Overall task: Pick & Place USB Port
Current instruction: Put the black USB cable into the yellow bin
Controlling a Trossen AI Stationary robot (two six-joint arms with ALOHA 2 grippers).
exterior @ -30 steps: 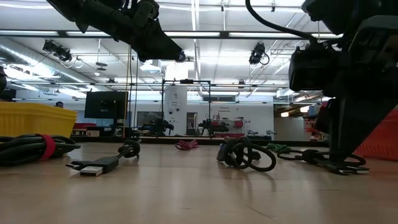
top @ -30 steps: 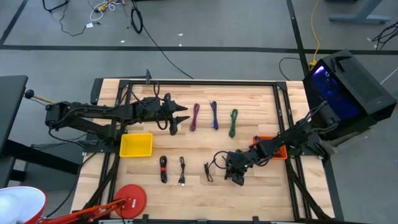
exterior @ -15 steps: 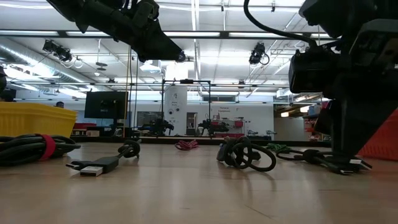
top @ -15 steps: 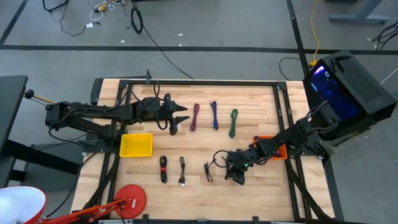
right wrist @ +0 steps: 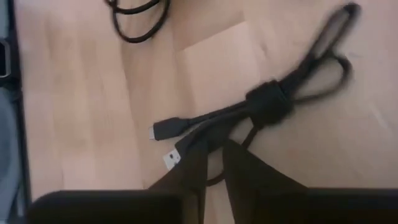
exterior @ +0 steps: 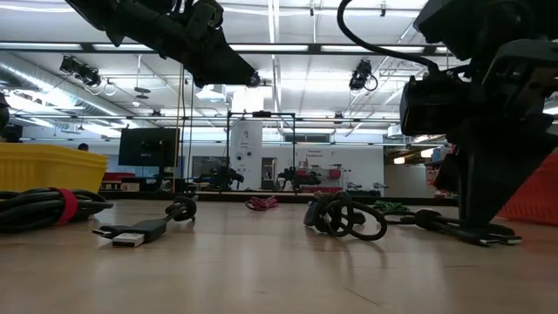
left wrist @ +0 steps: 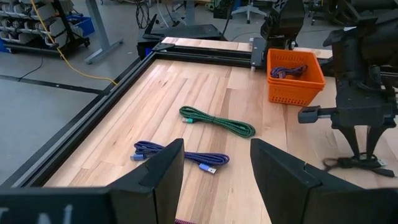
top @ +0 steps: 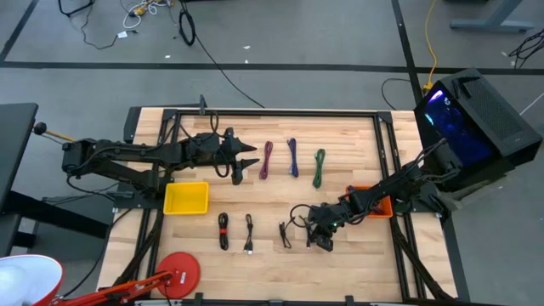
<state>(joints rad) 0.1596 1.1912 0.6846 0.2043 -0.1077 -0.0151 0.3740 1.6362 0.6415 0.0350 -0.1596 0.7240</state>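
Task item: black bundled USB cable (right wrist: pixel 261 102), lying on the wooden table (top: pixel 340 140) near its front edge, right of centre, directly under the right gripper (top: pixel 324 241).
Handling, judged: light and limp; the strands will sag and swing once lifted. The sheath looks smooth, so a loose pinch could slip.
Hold point, judged: the wrap band at the bundle's middle, where all strands are tied together; a hold on one loose end would let the coil trail.
Right gripper: down at the table on the cable, fingers (right wrist: pixel 242 165) nearly together over the strands beside the plug ends; a firm hold cannot be confirmed.
Left gripper (top: pixel 240 161): idle above the rear left of the table, fingers (left wrist: pixel 280 171) spread, holding nothing.
Orange basket (left wrist: pixel 297 79): at the table's right edge, behind the right arm; holds one coiled purplish cable.
Yellow bin (top: pixel 186 198): left of centre; no contents visible from above.
Other cables: green (top: pixel 319 167), blue (top: pixel 292 157) and purple (top: pixel 267 159) bundles in a rear row; more black cables along the front.
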